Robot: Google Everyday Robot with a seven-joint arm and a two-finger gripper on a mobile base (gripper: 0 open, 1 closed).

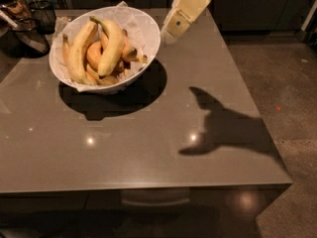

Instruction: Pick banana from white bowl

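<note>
Your grey table (pixel 148 152), white bowl (pixel 150 39) at its far-left part, your gripper (pixel 168 35) hanging just right of the bowl's rim, released, not clenched, banana (pixel 113 43) lying atop the other fruit in the bowl, apart from the gripper.

Grey table (pixel 148 152); dark container (pixel 25 26) at far-left edge.

I log a glossy grey-brown table (pixel 138 152) with small lamp reflections and hard shadows on its top. Speckled floor (pixel 292 88) lies to its right, dark cabinets (pixel 247 6) behind. The gripper (pixel 169 33) hangs over the table's far side.
</note>
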